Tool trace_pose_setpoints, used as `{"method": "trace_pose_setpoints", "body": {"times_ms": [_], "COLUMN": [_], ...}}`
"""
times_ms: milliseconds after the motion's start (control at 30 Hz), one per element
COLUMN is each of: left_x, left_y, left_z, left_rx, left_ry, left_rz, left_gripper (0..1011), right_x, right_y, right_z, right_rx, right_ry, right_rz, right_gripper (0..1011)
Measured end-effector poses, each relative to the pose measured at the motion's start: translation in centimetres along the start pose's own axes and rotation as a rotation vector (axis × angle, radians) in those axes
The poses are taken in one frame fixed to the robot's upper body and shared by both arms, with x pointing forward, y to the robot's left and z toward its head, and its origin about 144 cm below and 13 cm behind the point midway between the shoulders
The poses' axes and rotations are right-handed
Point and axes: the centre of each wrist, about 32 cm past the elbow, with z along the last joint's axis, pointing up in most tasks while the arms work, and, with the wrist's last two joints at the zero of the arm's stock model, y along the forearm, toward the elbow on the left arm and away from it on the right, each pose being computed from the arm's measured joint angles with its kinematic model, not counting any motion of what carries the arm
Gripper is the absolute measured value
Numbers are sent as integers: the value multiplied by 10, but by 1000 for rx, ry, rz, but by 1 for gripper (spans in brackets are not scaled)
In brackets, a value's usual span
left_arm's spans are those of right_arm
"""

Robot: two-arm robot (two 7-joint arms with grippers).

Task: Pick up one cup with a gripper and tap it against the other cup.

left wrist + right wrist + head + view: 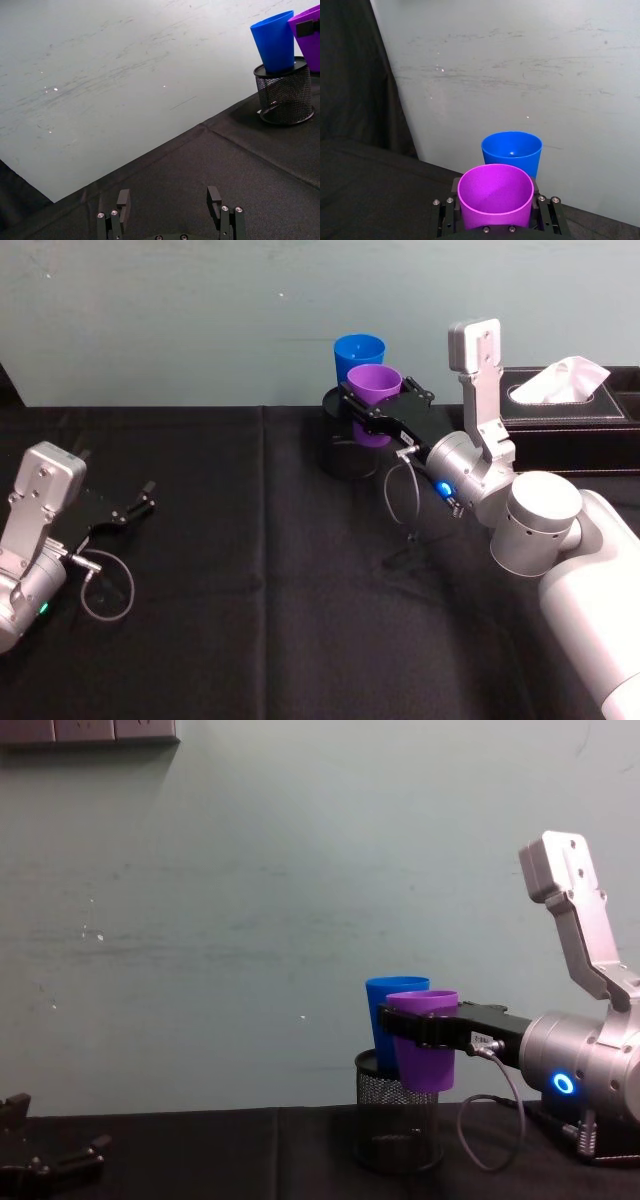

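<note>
purple cup (375, 385) in right gripper (378, 405) (clamped)

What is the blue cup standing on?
The blue cup stands on top of a black mesh holder on the table. The purple cup, held in the right claw, hangs in front of both; the holder's inside is hidden.

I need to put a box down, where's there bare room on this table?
Bare cloth lies between the left gripper and right gripper. Crowded at the back: the purple cup, blue cup, mesh holder and tissue box.
</note>
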Motion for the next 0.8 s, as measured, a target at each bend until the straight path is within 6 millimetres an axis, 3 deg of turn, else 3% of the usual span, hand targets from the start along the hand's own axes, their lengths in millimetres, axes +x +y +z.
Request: {"method": "trace_pose_setpoints", "body": {"times_ms": [800], "left_x": [0], "left_y": [0], "left_z": [0], "left_rx": [0], "left_ry": [0], "left_rz": [0], "left_gripper": [1000], "right_x": [0], "right_y": [0], "right_z": [0], "right_rx": [0], "right_ry": [0], "right_rz": [0], "right_gripper": [750]}}
